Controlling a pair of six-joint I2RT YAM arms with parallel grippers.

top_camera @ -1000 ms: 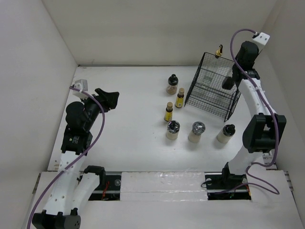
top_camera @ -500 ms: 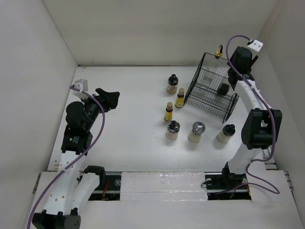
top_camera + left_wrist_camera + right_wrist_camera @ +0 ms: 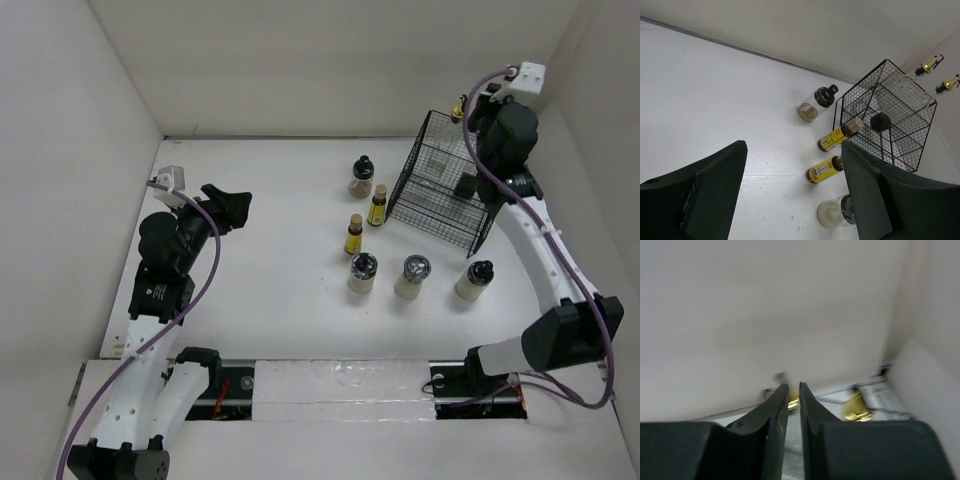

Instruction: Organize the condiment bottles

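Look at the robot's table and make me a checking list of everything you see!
surface: white table, no spills seen.
job's things: three pale jars in a near row; two amber bottles behind them; one dark-capped jar farther back; two gold pourers at the basket's far side.
clutter: black wire basket at the far right.
grippers: left gripper open, empty; right gripper fingers nearly together by a gold pourer, grip unclear.
cables: purple cable on each arm.
surroundings: white walls; nothing else seen.

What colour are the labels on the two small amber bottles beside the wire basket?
Yellow, on both amber bottles; best seen in the left wrist view.
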